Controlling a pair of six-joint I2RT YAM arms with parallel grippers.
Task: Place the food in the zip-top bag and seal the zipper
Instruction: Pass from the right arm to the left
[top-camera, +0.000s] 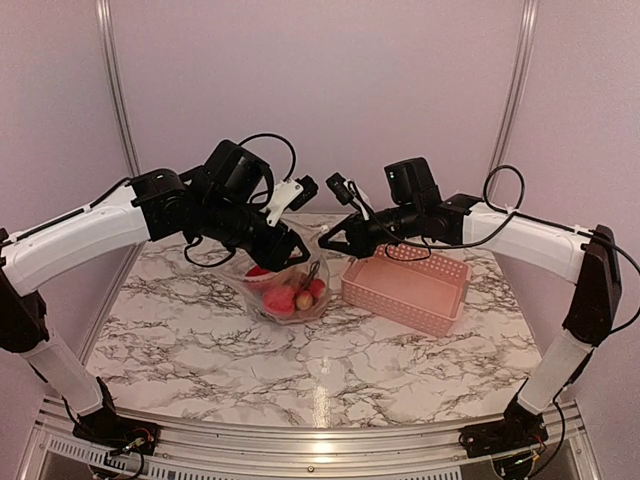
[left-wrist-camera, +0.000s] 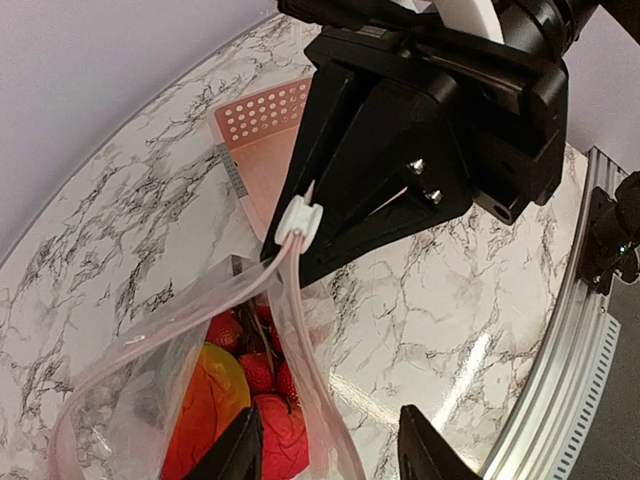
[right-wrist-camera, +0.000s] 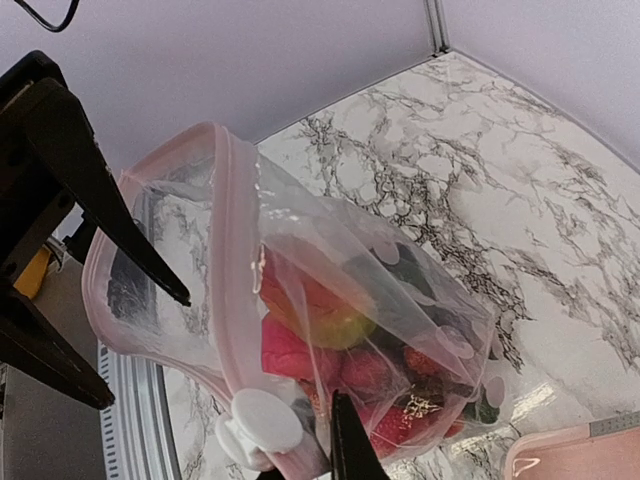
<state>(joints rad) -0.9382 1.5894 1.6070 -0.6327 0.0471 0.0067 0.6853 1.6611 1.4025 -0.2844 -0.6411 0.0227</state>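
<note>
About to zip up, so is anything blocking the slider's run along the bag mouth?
Not the food, which sits low in the zip-top bag. But the left pincer stands open at the mouth's far end from the slider, possibly in its path.

One clear bag (right-wrist-camera: 300, 230) is counted, with one white slider (left-wrist-camera: 298, 218) on it. Inside, one orange-yellow mango shape (left-wrist-camera: 205, 400) and at least three red berries (left-wrist-camera: 258, 370) are made out; the remaining pieces cannot be counted. One pink basket (top-camera: 405, 288) and two arms, left (top-camera: 80, 240) and right (top-camera: 530, 240), are seen.

Marble-patterned table (top-camera: 200, 370), pale lilac walls (top-camera: 320, 80)
</note>
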